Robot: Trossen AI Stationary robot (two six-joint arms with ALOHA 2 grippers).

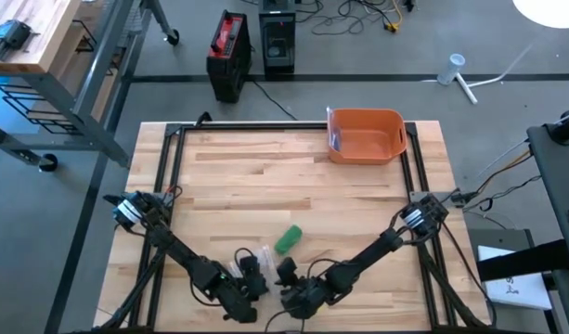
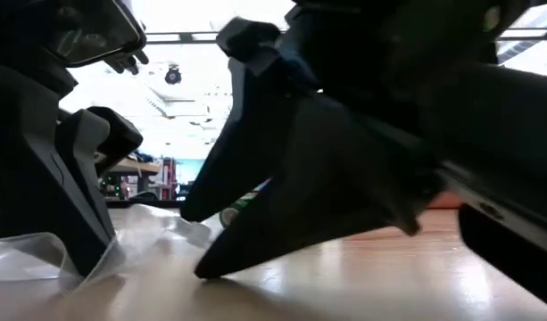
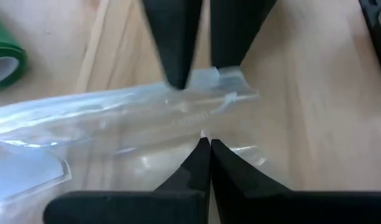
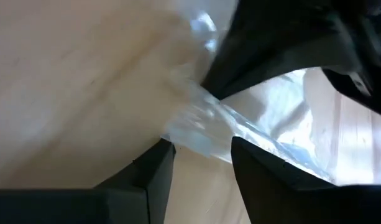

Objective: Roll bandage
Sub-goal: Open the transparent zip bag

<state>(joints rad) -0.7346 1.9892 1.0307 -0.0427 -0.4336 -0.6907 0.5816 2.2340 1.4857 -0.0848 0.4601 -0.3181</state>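
Clear plastic wrapper (image 3: 115, 118), edges cropped

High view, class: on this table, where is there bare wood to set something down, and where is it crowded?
Free: the broad wood between the orange bin and the green roll, and the far-left stretch beside the frame. Crowded: the near edge, where the left gripper and right gripper meet over the clear plastic bag.

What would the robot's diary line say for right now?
left gripper: shut on clear plastic wrapper | right gripper: open around wrapper's other end | green bandage roll: loose on table, untouched
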